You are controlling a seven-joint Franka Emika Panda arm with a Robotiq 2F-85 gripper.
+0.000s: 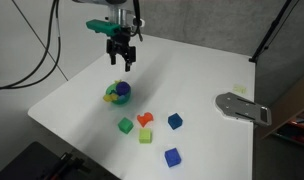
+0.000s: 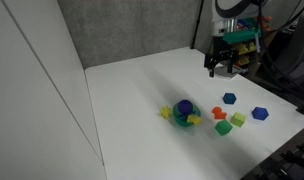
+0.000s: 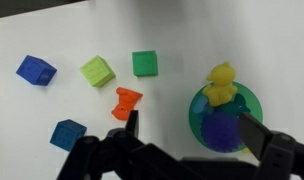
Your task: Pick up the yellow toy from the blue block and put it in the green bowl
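The green bowl [image 3: 248, 100] shows in all views and holds a dark purple-blue spiky thing. The yellow toy [image 3: 221, 84] rests in the bowl at its near rim; it is a small yellow spot in an exterior view [image 1: 110, 98]. The navy blue block [image 3: 67, 133] stands alone on the table with nothing on it, seen in both exterior views [image 1: 175, 121] [image 2: 229, 98]. My gripper [image 3: 192, 135] is open and empty, hanging above the bowl [image 1: 117, 93]. In both exterior views the gripper [image 1: 122, 62] [image 2: 220, 68] is well clear of the table.
A royal-blue cube [image 3: 36, 70], a light green cube [image 3: 97, 71], a green cube [image 3: 144, 63] and a red piece [image 3: 125, 102] lie beside the bowl. A grey metal plate [image 1: 242, 107] sits at the table's edge. The white table [image 1: 192, 70] ends at a drop.
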